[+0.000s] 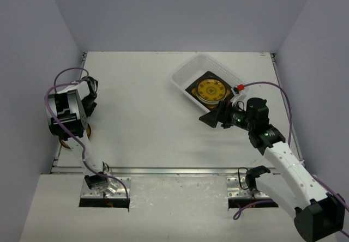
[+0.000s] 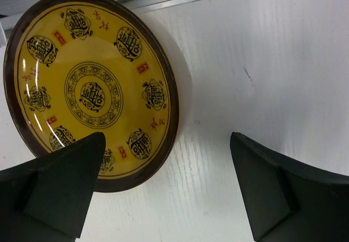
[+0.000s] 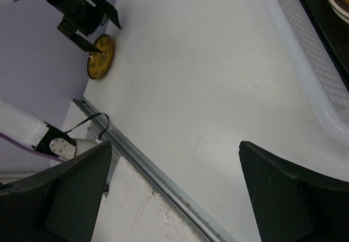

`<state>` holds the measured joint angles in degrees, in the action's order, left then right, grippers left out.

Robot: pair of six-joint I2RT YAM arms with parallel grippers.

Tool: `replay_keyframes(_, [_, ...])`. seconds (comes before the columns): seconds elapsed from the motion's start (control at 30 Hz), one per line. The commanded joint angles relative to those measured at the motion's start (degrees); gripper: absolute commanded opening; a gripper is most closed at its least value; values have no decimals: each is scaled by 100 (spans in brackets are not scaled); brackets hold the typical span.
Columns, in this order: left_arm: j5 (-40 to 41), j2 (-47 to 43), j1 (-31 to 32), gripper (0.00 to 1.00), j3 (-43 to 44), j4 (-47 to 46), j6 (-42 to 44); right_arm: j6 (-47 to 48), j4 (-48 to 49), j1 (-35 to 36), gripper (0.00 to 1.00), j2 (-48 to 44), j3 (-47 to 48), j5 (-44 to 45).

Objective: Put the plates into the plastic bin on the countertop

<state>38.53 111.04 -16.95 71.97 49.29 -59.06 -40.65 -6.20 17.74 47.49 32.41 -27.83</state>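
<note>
Round glossy yellow plate (image 2: 90, 84), 9 o'clock, left claw (image 2: 166, 138) spread beside; right claw (image 3: 175, 144) spread near ribbed bin (image 1: 188, 70), 1 o'clock.

Light is even and diffuse on the white countertop (image 1: 152, 116); plate (image 2: 90, 89) shows pale glare streaks at left rim (soft shadow to its right); left gripper's fingers (image 2: 54, 193) blur slightly.

A yellow plate (image 2: 90, 89) with a dark brown rim and black emblems is lying flat on the white countertop (image 1: 152, 116), near its front left edge. A second yellow plate (image 1: 211, 90) is sitting inside the translucent white plastic bin (image 1: 188, 70) — standing askew at the countertop's far right.
</note>
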Motion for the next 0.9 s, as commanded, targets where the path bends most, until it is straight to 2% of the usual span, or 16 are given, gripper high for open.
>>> replay_keyframes(0.0, [-65, 279, 8, 100, -53, 81, -343, -86, 188, 2, 99, -86, -31, 8])
replay_keyframes(0.07, [121, 290, 2, 99, -162, 206, -659, -109, 188, 2, 99, -53, -13, 79])
replay_keyframes(0.2, [170, 453, -10, 95, -385, 116, -757, -225, 275, 4, 99, -32, -16, 79])
replay_keyframes(0.37, [221, 709, -28, 80, -347, 160, -774, -260, 259, 2, 99, -3, 67, 94])
replay_keyframes(0.5, [205, 691, -36, 57, -359, 55, -703, -278, 233, 2, 99, -75, 116, 112])
replay_keyframes(0.57, [156, 687, -35, 38, -361, 53, -696, -283, 226, 9, 99, -125, 123, 136])
replay_keyframes(0.73, [42, 613, -28, 8, -411, 37, -712, -225, 102, 10, 99, -222, 238, 216])
replay_keyframes(0.87, [-33, 517, -26, 3, -496, -41, -683, -189, 49, 2, 99, -302, 274, 253])
